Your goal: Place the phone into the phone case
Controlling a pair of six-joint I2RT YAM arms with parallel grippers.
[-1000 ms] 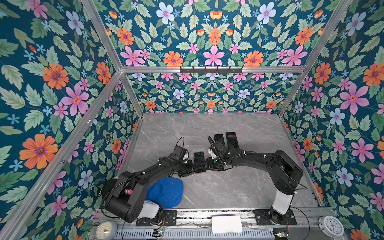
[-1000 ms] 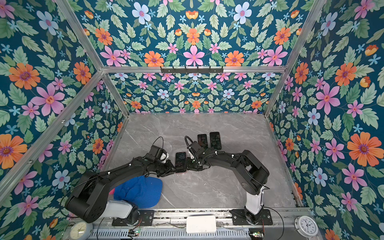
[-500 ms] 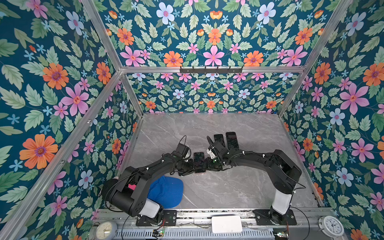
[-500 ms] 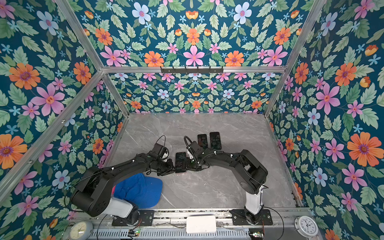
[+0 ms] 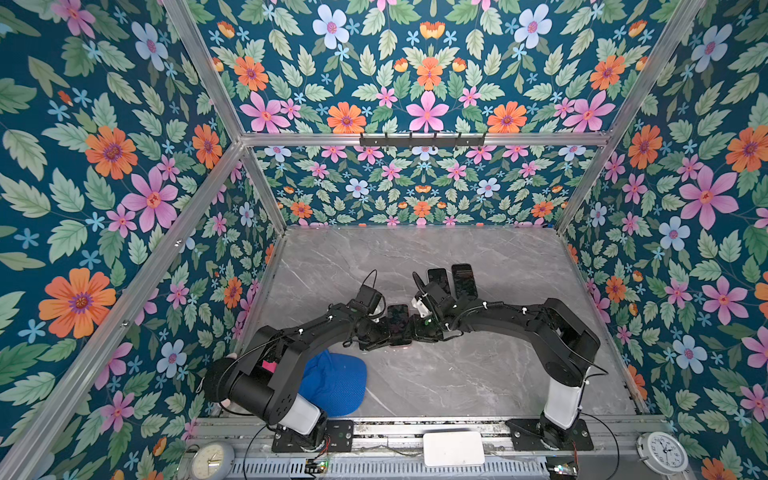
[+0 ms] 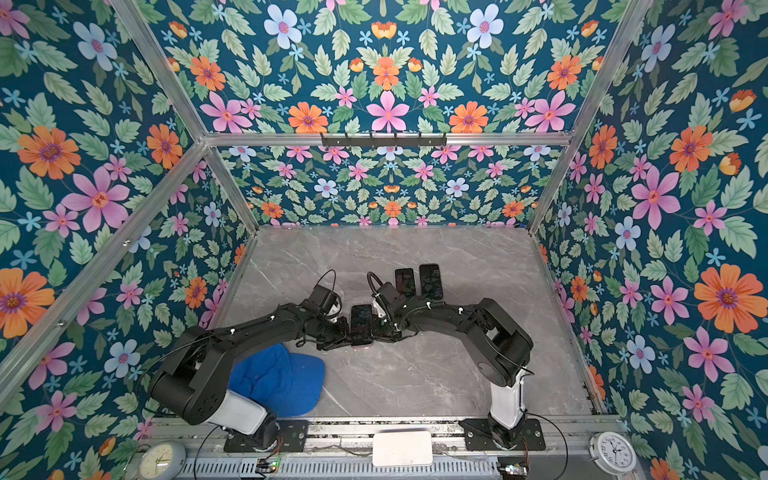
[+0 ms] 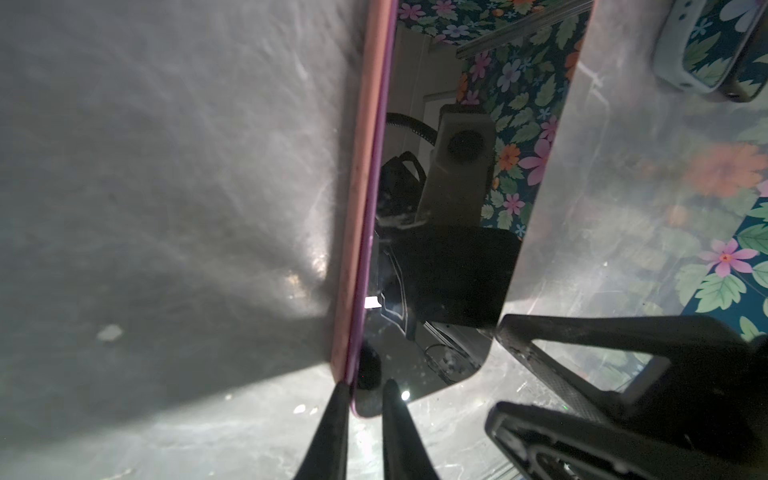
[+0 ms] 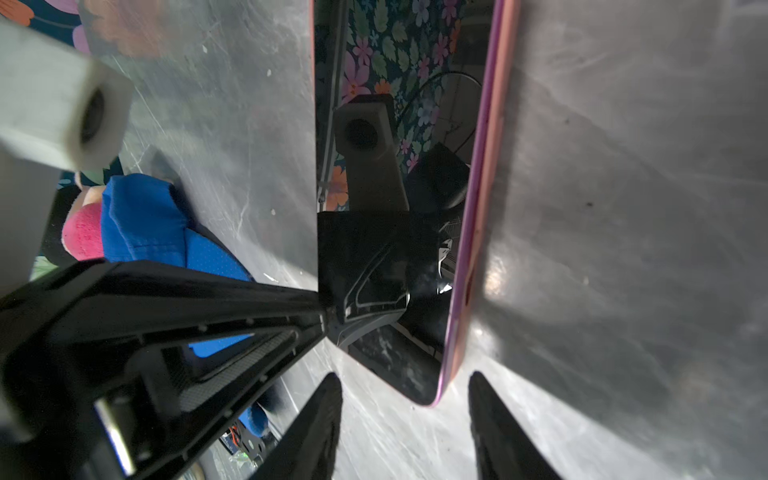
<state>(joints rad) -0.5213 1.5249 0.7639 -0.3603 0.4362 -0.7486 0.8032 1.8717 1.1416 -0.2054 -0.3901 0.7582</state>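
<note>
On the left, the change is small but telling. The left pincer [image 7: 365,388] has drawn its two fingers in from a wider gap. They now pinch one near corner of the salmon-pink phone case [image 7: 359,208], one finger against the outer wall and the other lying over the near end. The black-glassed phone [image 7: 436,270] lies in that case, just ahead of the fingertips, flat on the grey marble table [image 5: 457,374], and it has not shifted meanwhile. A thin purple line runs between the glass and the pink wall, and we cannot tell whether this corner is fully seated. We judge that the insertion is largely done and that the squeeze is meant to snap the rim home here.

The left arm [image 5: 307,332] reaches low and long across the table. Its rear links pass over a blue fabric cap [image 5: 336,382] that lies well behind the pincer. The wrist is turned so that the fingers point along the phone's long side.

Directly across the phone, the right pincer [image 8: 405,386] is unchanged. Its fingers stand about halfway apart with the phone's other near corner between them, touching neither finger as far as we can see, so it holds nothing. The right arm [image 5: 519,316] mirrors the left, low and bowed with its elbow out. Just beyond the right pincer, two further dark phones [image 5: 463,278] lie side by side, untouched.
</note>
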